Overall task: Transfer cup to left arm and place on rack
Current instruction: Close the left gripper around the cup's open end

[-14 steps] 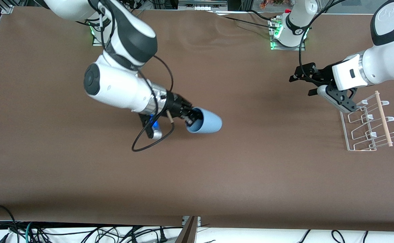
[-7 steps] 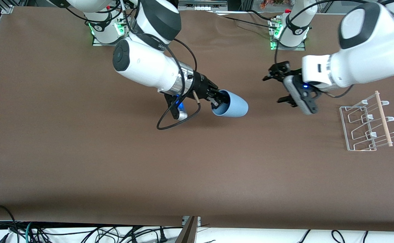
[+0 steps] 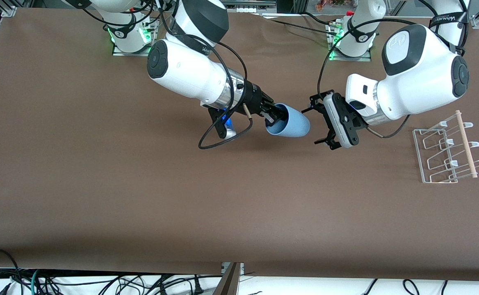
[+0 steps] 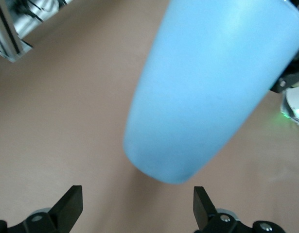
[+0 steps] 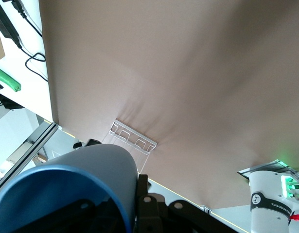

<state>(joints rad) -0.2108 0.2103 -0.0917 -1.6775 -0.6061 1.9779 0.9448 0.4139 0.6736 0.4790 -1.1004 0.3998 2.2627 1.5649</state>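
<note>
My right gripper (image 3: 274,116) is shut on the rim of the light-blue cup (image 3: 292,123) and holds it on its side above the middle of the table, closed base toward the left arm. In the right wrist view, the cup (image 5: 86,179) fills the corner with a finger (image 5: 145,200) against its wall. My left gripper (image 3: 315,125) is open just off the cup's base, with its fingers not around it. In the left wrist view, the cup (image 4: 207,87) hangs just ahead of the open gripper (image 4: 137,206). The white wire rack (image 3: 444,152) with its wooden dowel (image 3: 467,143) stands at the left arm's end.
A black cable loop (image 3: 219,141) hangs from the right wrist above the brown table mat (image 3: 223,205). The two arm bases (image 3: 128,37) stand on the table edge farthest from the front camera. The rack also shows in the right wrist view (image 5: 132,138).
The right arm has carried the cup toward the left arm's end. The left gripper has swung away from the rack and turned to face the cup's base, closing most of the gap.
</note>
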